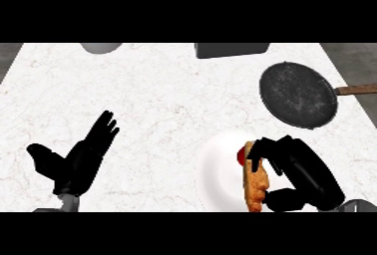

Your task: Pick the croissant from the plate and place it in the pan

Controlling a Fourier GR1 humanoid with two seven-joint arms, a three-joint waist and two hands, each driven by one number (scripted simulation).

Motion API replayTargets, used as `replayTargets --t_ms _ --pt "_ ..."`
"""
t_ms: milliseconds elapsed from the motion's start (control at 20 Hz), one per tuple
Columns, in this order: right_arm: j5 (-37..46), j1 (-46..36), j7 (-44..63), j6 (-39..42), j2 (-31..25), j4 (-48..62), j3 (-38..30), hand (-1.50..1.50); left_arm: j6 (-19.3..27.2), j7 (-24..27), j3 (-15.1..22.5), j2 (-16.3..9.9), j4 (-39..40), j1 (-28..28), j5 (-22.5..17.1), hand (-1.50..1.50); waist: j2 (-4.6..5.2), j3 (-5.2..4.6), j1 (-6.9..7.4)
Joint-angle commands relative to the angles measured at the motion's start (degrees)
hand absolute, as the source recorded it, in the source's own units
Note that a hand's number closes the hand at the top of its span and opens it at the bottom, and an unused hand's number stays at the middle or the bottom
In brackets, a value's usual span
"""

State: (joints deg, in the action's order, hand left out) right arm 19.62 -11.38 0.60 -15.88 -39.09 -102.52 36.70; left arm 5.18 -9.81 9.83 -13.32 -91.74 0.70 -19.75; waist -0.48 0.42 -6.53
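Right black hand (298, 172) curls round the golden flaky croissant (255, 187) on the white round plate (217, 172); dark round pan (298, 94) lies ahead to the right. Left hand (77, 157) open.

Even, bright light falls on the white counter (147, 99), with no glare. No shadow lies beside the left hand (77, 159). Past the right hand (298, 172), the dark pan (298, 94) shows dull speckles.
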Motion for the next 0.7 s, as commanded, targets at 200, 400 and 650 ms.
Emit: replayTargets --t_ms 200,400,650 --pt "-15.6 11.1 -27.7 -0.3 -11.5 12.0 -19.9 1.50 0.0 -3.7 2.9 1.2 0.3 -5.2 2.1 0.00 0.59 -0.27 5.25" --pt "-11.4 6.7 -36.4 -2.4 -4.1 27.9 -21.2 1.50 -2.3 -4.1 1.4 1.0 1.1 -5.7 0.6 0.00 0.67 -0.33 6.84" --pt "-12.6 -3.6 -41.4 -4.8 2.8 44.7 -26.8 1.50 -3.5 -3.2 2.0 1.4 0.8 -5.8 1.3 0.00 0.85 -0.29 7.73"
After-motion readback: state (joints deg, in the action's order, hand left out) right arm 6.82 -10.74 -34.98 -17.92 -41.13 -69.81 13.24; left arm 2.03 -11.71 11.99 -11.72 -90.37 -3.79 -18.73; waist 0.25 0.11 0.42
